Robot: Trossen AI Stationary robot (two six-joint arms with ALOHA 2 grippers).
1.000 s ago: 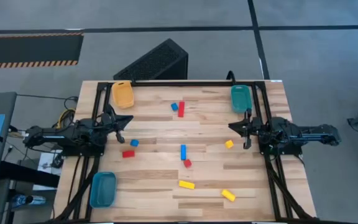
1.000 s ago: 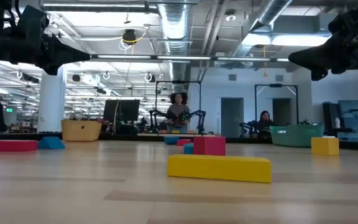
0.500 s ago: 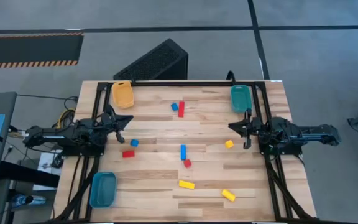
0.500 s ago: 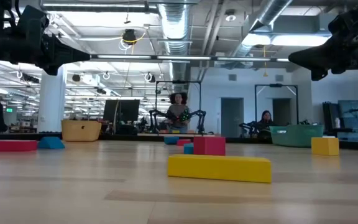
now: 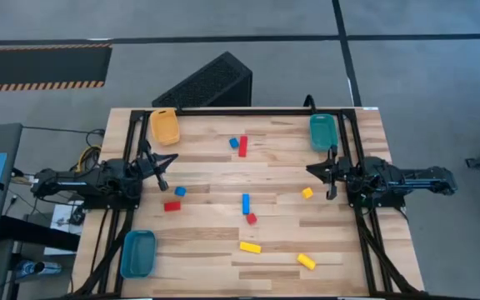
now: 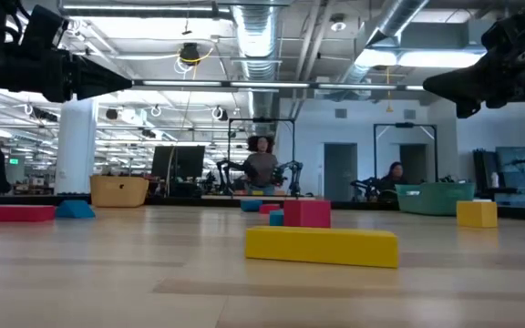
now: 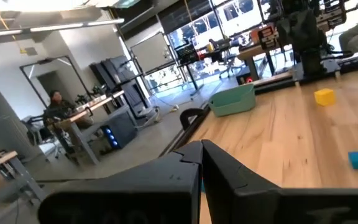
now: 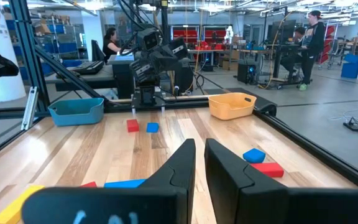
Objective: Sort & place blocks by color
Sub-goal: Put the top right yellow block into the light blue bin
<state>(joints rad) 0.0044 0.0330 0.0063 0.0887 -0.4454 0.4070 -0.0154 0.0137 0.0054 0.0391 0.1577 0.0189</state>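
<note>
The blocks lie scattered over the wooden table (image 5: 207,142), none of them in a bin. From above we see a small blue cube (image 5: 233,143) touching a red bar (image 5: 242,147) near the far edge, between the orange bin (image 5: 164,126) and the green bin (image 5: 322,132). A red block (image 5: 172,206) and a small blue block (image 5: 180,192) sit just beside each other on the left side, near the left arm. Around the middle we find a blue bar (image 5: 245,203) with a small red cube (image 5: 252,218) just beside its near end. A yellow cube (image 5: 307,193) rests close to the right arm. Toward the near edge lie a yellow bar (image 5: 250,247) and another yellow block (image 5: 306,262), well apart from the blue bin (image 5: 137,253) at the near left corner.

Our left gripper (image 5: 162,170) hangs above the left side of the table, near the orange bin, its fingers pressed together and holding nothing. Our right gripper (image 5: 330,175) hovers over the right side, between the green bin and the yellow cube, with only a narrow gap between its fingers (image 8: 229,171) and nothing between them.

From table height the yellow bar (image 6: 322,246) fills the foreground, with the red cube (image 6: 307,212) behind it. People sit and stand in the room beyond.
</note>
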